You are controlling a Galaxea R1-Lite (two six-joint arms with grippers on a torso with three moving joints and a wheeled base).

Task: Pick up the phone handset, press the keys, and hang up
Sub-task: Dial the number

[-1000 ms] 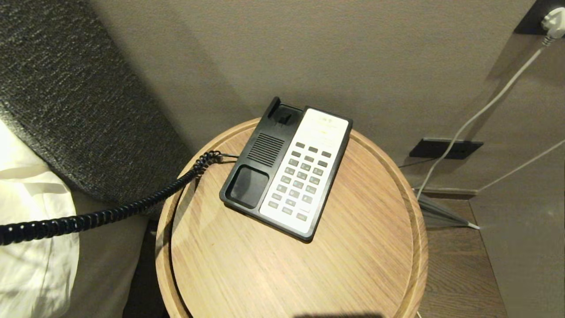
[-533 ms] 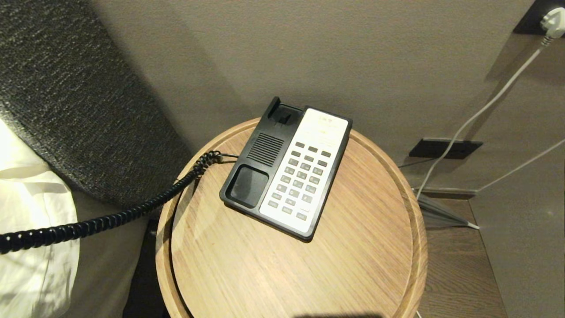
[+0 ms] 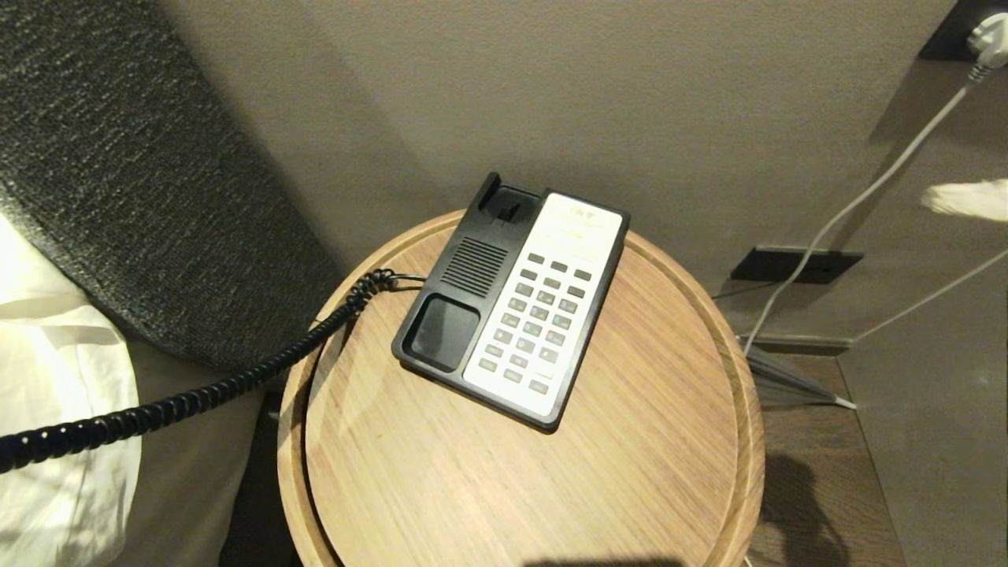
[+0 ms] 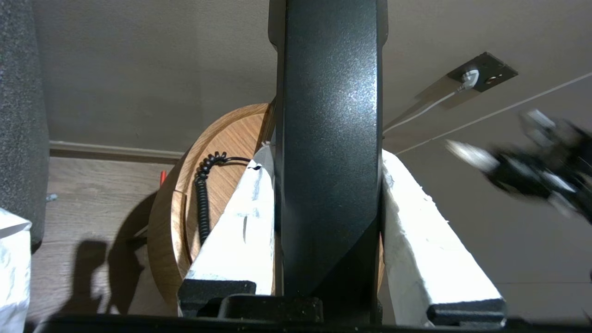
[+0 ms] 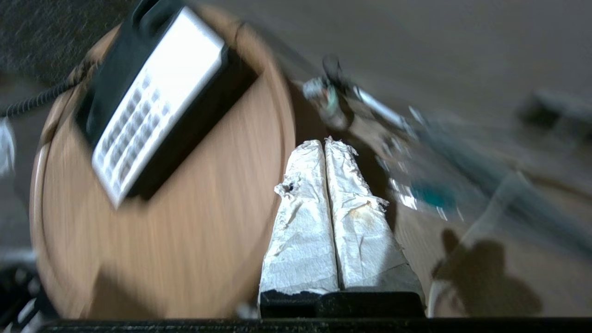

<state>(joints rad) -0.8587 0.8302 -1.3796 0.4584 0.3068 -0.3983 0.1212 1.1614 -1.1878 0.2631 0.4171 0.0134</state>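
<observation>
The glossy black phone handset (image 4: pixel 328 138) stands lengthwise between the white-wrapped fingers of my left gripper (image 4: pixel 324 155), which is shut on it. Both are outside the head view, off to the left. The coiled cord (image 3: pixel 197 394) runs from that side to the phone base (image 3: pixel 512 303) on the round wooden table (image 3: pixel 669 472). The base's cradle (image 3: pixel 445 331) lies empty beside the grey keys (image 3: pixel 535 323). My right gripper (image 5: pixel 323 144) is shut with nothing in it and hovers past the table's right rim. It shows as a white blur (image 3: pixel 965 198) at the right edge of the head view.
A dark upholstered headboard (image 3: pixel 118 157) and white bedding (image 3: pixel 55 394) lie left of the table. The wall stands close behind the phone. A black wall socket (image 3: pixel 795 265), white cables and a plug (image 3: pixel 988 35) are on the right, with wooden floor below.
My right gripper has come into the head view at the right edge, and its shadow now falls on the floor beside the table. The cord's left end has sunk a little.
</observation>
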